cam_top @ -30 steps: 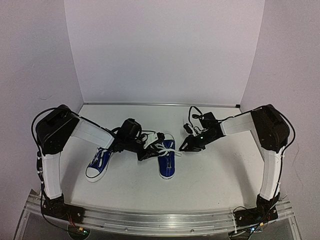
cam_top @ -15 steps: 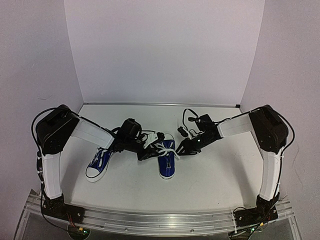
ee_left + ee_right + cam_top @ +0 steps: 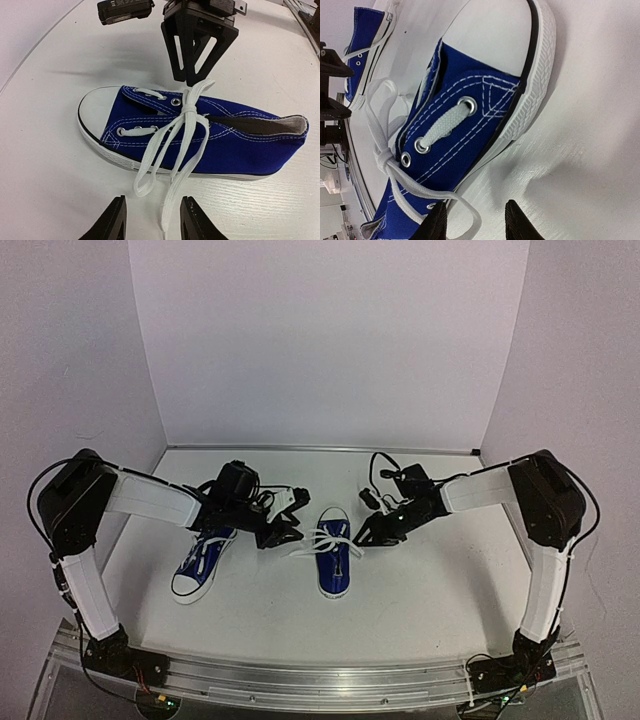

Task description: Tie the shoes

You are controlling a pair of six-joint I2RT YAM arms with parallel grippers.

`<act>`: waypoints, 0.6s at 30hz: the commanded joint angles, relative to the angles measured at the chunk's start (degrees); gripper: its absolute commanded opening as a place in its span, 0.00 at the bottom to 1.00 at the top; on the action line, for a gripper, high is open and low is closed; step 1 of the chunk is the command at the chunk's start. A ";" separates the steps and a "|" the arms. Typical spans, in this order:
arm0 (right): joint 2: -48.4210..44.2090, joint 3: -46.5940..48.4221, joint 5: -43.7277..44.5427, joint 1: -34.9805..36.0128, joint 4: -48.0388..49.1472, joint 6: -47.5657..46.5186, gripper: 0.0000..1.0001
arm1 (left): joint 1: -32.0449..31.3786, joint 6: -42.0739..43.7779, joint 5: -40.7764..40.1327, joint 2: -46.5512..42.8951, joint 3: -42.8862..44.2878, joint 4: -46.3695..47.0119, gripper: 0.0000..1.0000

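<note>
The middle shoe [image 3: 334,562] is a blue canvas sneaker with a white toe cap, and its white laces [image 3: 187,107] are knotted in a bow. My left gripper [image 3: 288,532] is open just left of it. In the left wrist view [image 3: 152,222] a loose lace end lies on the table between the fingers, not gripped. My right gripper [image 3: 366,535] is open at the shoe's right side. In the right wrist view [image 3: 475,222] a lace loop [image 3: 465,212] lies by its left finger. The second shoe [image 3: 200,565] lies to the left, under my left arm.
White walls close in the table [image 3: 430,590] at the back and both sides. An aluminium rail [image 3: 320,680] runs along the near edge. My right gripper [image 3: 197,50] shows beyond the shoe in the left wrist view.
My left gripper has let go at the middle shoe and drawn back to the left. The bow's laces now lie spread on both sides. My right gripper edged slightly left.
</note>
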 commanded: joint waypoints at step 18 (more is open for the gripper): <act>-8.16 1.35 4.24 -0.10 -0.63 3.09 0.44 | -0.04 5.95 8.44 11.50 17.54 -8.40 0.48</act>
